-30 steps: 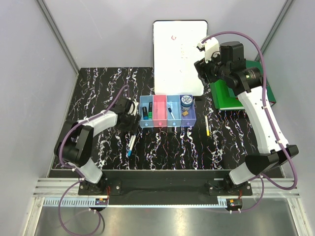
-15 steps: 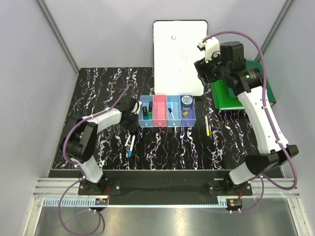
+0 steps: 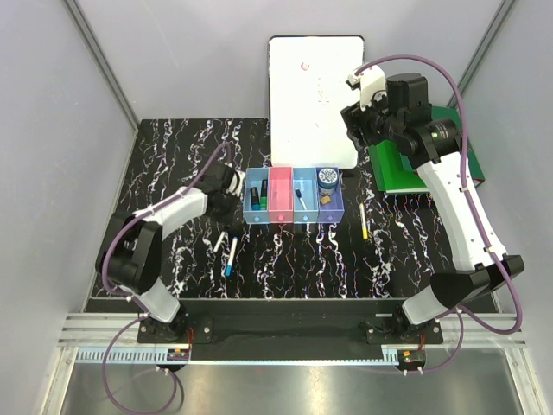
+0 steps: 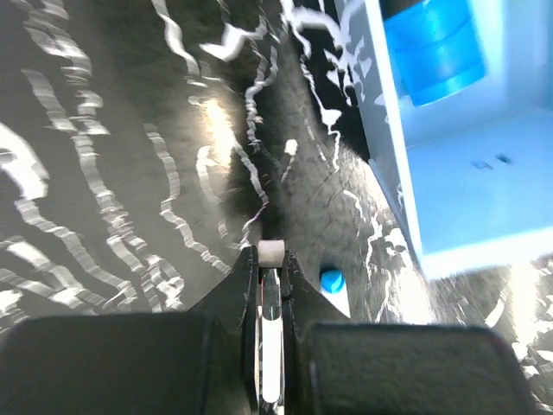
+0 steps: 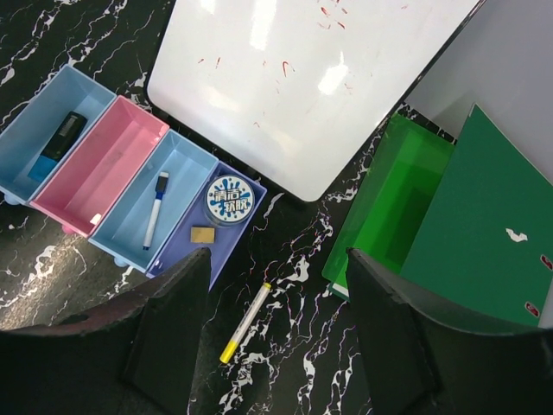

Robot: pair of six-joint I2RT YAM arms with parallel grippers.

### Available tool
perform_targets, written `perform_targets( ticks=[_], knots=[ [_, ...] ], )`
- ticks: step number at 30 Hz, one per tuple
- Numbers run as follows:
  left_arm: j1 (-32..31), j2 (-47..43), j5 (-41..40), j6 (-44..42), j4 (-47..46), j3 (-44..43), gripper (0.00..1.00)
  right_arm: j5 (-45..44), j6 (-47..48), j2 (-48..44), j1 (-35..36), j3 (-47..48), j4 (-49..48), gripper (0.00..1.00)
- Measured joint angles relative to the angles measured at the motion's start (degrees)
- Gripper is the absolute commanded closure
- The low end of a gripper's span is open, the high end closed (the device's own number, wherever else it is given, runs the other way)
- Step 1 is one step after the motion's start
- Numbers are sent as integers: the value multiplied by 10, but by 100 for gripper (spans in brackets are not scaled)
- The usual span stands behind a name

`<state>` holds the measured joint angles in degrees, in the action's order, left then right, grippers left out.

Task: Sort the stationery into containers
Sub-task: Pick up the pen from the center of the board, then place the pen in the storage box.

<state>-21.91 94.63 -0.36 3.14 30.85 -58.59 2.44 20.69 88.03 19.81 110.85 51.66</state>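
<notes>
Just clamped the left gripper (image 4: pixel 270 270) onto what looks like a slim white pen (image 4: pixel 270 253) beside the containers (image 4: pixel 399 177), ready, by the look of it, to lift and bin.

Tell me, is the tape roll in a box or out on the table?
In: the tape roll lies in the purple end box, beside a tan block.

A robot lab cell: grey panel walls (image 3: pixel 52 130) enclose a marbled black tabletop (image 3: pixel 173 147), aluminium rails (image 3: pixel 285 341) under the arm mounts (image 3: pixel 164 327).
</notes>
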Motion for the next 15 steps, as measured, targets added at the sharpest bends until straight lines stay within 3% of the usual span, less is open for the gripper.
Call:
perform_targets(
  ticks=[5,9,15],
  knots=[
    [14,-56,23,-7,33,-87,100,-5,5,-10,0,-26,-7,28],
    [14,-94,86,3,33,-185,100,-32,17,-21,0,-63,-20,25],
    [-2,-69,168,57,-27,-261,100,-117,17,-49,-6,-174,-74,25]
  ],
)
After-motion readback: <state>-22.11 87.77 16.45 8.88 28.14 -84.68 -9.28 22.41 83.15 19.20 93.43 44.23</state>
